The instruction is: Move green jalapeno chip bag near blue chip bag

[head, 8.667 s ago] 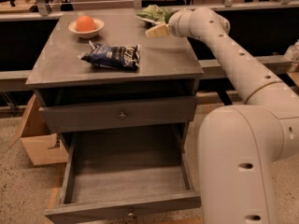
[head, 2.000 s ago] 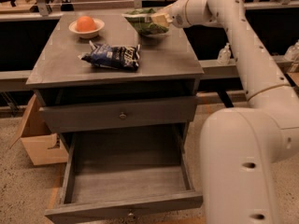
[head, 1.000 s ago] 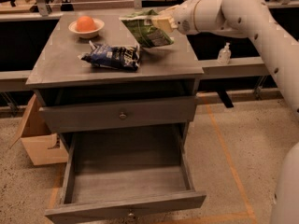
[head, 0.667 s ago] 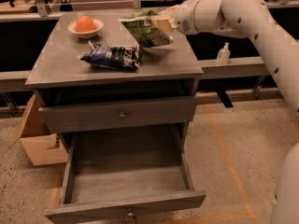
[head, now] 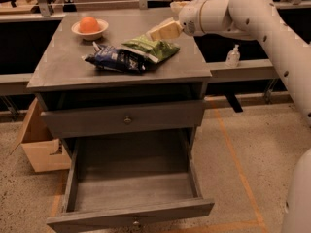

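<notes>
Your hand (head: 163, 31) is just above the green bag (head: 155, 48); it is open, not gripping. Probably light, slippery foil: pinch its edge.

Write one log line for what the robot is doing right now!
end effector: just above green jalapeno chip bag | bag: flat on cabinet top, touching blue chip bag | bottom drawer: open

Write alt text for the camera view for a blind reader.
The green jalapeno chip bag lies on the cabinet top against the right end of the blue chip bag, with the gripper just above its back edge. A bowl holding an orange fruit sits behind them; the bottom drawer stands open.
</notes>
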